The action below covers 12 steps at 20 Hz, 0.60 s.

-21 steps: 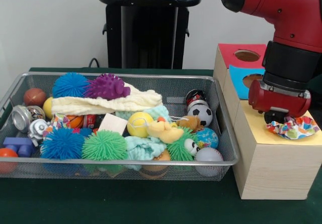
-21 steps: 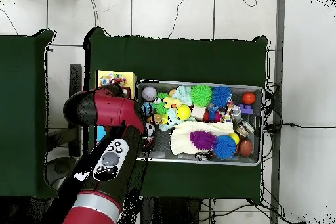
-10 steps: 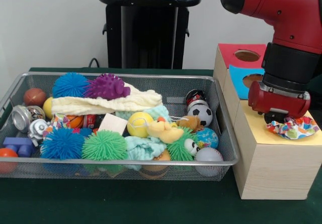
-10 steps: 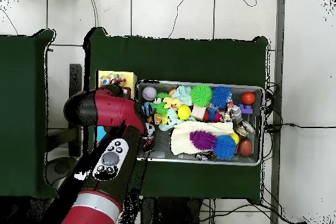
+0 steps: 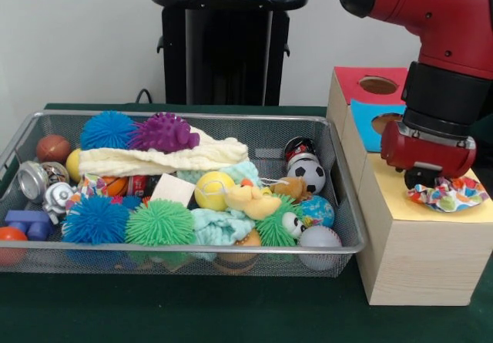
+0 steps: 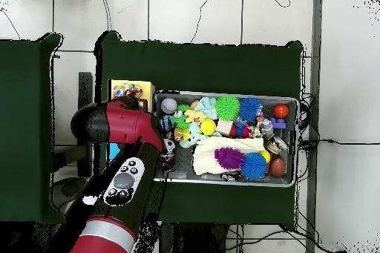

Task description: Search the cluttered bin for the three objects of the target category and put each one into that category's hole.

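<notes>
My gripper point(image 5: 428, 179) hangs low over the yellow top point(image 5: 397, 198) of the wooden box point(image 5: 416, 258), at the right of the front view. A multicoloured patterned cloth point(image 5: 451, 195) lies bunched on that yellow top, right under the gripper and touching its underside. Below the red wrist housing the black gripper is closed. From overhead the same cloth point(image 6: 130, 88) shows on the yellow panel, beside the red arm point(image 6: 119, 127) that covers the gripper. In the wire bin point(image 5: 192, 248) lie a long cream cloth point(image 5: 162, 158) and a light blue cloth point(image 5: 219, 227) among the toys.
The box also has a red panel with a round hole point(image 5: 377, 85) and a blue panel point(image 5: 368, 119) behind the yellow one. The bin holds spiky balls, a small soccer ball point(image 5: 311, 175), a yellow ball point(image 5: 212, 189), metal bells and blocks. The bin's right wall stands close to the box.
</notes>
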Each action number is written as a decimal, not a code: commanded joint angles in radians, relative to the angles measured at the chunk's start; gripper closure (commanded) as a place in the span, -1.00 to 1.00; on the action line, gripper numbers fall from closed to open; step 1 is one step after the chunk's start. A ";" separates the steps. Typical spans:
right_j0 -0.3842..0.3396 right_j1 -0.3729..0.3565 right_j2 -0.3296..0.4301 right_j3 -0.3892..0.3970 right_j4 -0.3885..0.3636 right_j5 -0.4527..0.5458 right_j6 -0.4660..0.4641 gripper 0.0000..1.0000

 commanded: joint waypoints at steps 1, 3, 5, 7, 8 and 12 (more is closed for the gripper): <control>-0.004 -0.018 0.029 0.110 -0.017 0.206 0.206 1.00; -0.002 -0.027 0.022 0.102 -0.019 0.234 0.205 1.00; -0.002 -0.036 0.021 0.098 -0.020 0.252 0.203 1.00; -0.004 -0.042 0.021 0.093 -0.021 0.268 0.202 1.00; -0.004 -0.047 0.022 0.093 -0.021 0.271 0.202 1.00; -0.011 -0.061 0.024 0.074 -0.020 0.302 0.202 1.00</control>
